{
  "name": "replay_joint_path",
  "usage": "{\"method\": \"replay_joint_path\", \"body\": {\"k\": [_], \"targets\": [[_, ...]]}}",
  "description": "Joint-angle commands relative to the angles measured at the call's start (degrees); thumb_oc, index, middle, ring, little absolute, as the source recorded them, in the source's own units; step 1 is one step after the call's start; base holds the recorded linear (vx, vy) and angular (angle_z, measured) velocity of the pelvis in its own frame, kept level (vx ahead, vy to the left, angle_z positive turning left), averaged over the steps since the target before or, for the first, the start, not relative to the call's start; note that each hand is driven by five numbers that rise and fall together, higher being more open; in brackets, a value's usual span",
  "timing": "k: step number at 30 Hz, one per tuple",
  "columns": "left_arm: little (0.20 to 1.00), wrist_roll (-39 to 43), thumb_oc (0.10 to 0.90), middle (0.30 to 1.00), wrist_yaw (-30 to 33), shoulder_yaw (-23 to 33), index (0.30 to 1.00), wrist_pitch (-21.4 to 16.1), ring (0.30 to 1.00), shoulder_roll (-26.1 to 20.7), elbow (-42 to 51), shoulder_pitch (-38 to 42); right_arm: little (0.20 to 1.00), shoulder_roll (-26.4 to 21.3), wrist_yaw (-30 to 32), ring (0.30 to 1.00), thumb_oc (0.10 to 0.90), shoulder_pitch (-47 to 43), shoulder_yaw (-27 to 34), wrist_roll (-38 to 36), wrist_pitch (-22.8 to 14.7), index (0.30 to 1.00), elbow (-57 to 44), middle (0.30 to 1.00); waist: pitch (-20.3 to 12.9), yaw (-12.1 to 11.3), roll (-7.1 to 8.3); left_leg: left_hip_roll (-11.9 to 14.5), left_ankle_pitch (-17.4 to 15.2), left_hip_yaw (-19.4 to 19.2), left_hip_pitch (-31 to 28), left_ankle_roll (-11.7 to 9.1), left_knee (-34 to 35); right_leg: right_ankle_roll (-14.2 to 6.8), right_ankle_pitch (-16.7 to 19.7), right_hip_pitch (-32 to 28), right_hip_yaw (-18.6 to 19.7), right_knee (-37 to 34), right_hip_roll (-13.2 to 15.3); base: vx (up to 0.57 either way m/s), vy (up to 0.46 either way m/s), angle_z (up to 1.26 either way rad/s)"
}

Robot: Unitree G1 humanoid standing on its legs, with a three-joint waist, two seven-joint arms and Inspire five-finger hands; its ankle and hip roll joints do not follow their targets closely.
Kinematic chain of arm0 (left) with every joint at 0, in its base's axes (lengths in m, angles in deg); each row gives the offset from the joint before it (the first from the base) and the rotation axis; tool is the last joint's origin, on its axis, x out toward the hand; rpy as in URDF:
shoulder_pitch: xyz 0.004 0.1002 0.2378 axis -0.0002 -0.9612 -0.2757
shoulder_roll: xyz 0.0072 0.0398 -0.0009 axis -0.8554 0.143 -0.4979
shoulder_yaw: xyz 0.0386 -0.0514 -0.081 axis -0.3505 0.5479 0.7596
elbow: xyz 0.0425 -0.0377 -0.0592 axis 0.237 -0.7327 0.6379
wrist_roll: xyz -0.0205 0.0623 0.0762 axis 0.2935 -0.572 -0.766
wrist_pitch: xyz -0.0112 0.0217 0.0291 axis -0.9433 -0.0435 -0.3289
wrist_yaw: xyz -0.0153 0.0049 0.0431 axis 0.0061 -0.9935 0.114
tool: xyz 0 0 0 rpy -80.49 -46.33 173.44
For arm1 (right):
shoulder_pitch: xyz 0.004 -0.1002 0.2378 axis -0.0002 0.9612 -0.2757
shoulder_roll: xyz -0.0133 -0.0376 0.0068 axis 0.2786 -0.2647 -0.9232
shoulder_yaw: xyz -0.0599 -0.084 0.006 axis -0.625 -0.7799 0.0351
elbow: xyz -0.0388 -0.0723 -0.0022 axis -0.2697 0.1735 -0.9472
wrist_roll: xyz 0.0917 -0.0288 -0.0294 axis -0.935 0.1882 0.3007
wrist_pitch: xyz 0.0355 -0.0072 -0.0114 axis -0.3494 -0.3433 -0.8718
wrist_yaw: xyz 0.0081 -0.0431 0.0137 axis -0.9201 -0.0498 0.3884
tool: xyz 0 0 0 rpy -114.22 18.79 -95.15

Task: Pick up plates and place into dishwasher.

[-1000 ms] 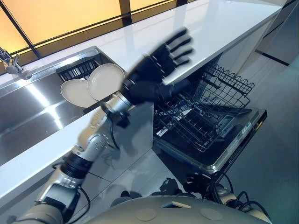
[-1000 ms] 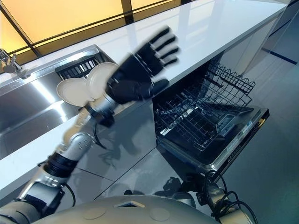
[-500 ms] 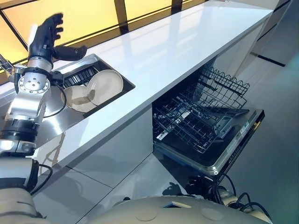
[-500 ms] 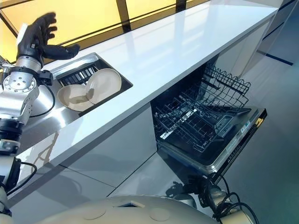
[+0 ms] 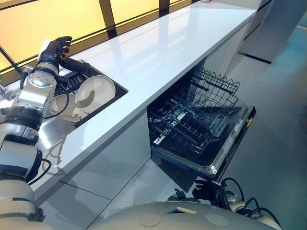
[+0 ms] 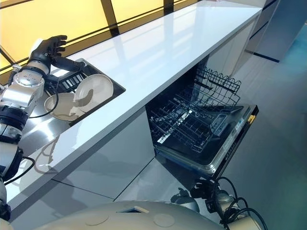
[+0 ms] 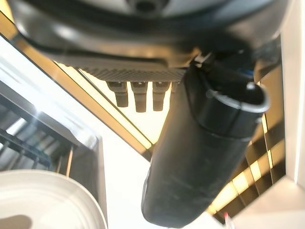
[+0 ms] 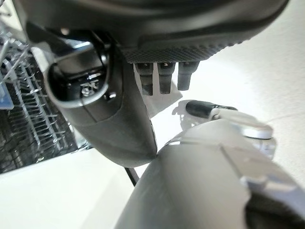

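Two white plates lean in the steel sink (image 5: 44, 135): a round one (image 5: 96, 90) tilted up, and another (image 5: 61, 106) lying behind it to the left. My left hand (image 5: 53, 50) hovers open above the sink's back edge, a little above and behind the plates, touching neither. Its wrist view shows the thumb (image 7: 200, 157) stretched out and a plate rim (image 7: 47, 200) below it. The dishwasher (image 5: 230, 143) stands open under the counter, its wire rack (image 5: 187, 122) pulled out. My right hand (image 8: 109, 109) hangs open low beside the rack (image 8: 19, 95), holding nothing.
A long white counter (image 5: 158, 52) runs from the sink to the far right, over the dishwasher. The lowered dishwasher door juts out over the grey floor (image 5: 278, 120). A dark slotted drainer (image 5: 72, 81) sits at the sink's back, under a window ledge.
My left arm has swung from in front of the counter near the dishwasher over to the sink, then dropped closer to the plates. The camera has shifted slightly.
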State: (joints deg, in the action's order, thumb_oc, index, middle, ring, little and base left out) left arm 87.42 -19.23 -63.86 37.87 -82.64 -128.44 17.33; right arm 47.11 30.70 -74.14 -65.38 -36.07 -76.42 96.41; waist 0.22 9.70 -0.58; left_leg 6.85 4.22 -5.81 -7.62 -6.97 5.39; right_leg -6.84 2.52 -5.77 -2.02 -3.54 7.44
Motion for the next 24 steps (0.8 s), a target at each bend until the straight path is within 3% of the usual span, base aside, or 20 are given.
{"method": "replay_joint_path", "body": {"k": [1, 13, 17, 24], "targets": [[0.9, -2.4, 0.8, 0.9, 1.1, 1.4, 0.9, -1.2, 0.9, -2.1, -3.9, 14.5, 0.9, -3.3, -0.1, 0.9, 0.8, 0.9, -1.4, 2.1, -0.6, 0.9, 1.6, 0.9, 2.4, 0.4, -2.38, -8.6, -7.8, -2.2, 0.8, 9.1, -2.8, -0.4, -3.8, 4.3, 1.5, 7.5, -4.2, 0.06, 0.077, -0.09], [0.9, -8.2, 0.8, 0.9, -0.8, 1.3, 0.9, 1.7, 0.9, -0.5, -7.6, 13.0, 0.9, -3.4, 0.0, 0.9, 0.8, 2.2, -1.2, 1.7, -2.0, 0.9, 0.0, 0.9, 4.2, 1.3, -0.79, -9.6, -9.0, -3.1, 2.0, 10.4, -4.5, -1.8, -2.5, 7.4, 3.6, 11.0, -3.7, 0.04, 0.044, -0.05], [0.9, -13.9, 0.8, 0.9, -3.9, 0.0, 0.9, 2.9, 0.9, -1.5, -8.8, 13.3, 0.9, -3.4, 0.1, 0.9, 0.8, 2.6, -0.7, 1.8, -2.0, 0.9, -0.3, 0.9, 4.5, 1.4, -0.52, -9.8, -9.3, -3.5, 2.1, 10.6, -4.8, -2.2, -2.1, 7.9, 3.8, 10.9, -3.5, 0.0, 0.0, 0.0], [0.9, -19.2, 0.8, 0.9, -6.8, -2.8, 0.9, 1.6, 0.9, -3.7, -10.0, 14.7, 0.9, -3.9, 0.0, 0.9, 0.8, 3.4, 0.0, 1.9, -2.0, 0.9, -0.6, 0.9, 4.8, 1.5, -0.21, -10.0, -9.5, -3.6, 2.2, 10.8, -5.2, -2.6, -1.5, 8.2, 3.9, 10.8, -3.6, 0.0, 0.0, 0.0]]}}
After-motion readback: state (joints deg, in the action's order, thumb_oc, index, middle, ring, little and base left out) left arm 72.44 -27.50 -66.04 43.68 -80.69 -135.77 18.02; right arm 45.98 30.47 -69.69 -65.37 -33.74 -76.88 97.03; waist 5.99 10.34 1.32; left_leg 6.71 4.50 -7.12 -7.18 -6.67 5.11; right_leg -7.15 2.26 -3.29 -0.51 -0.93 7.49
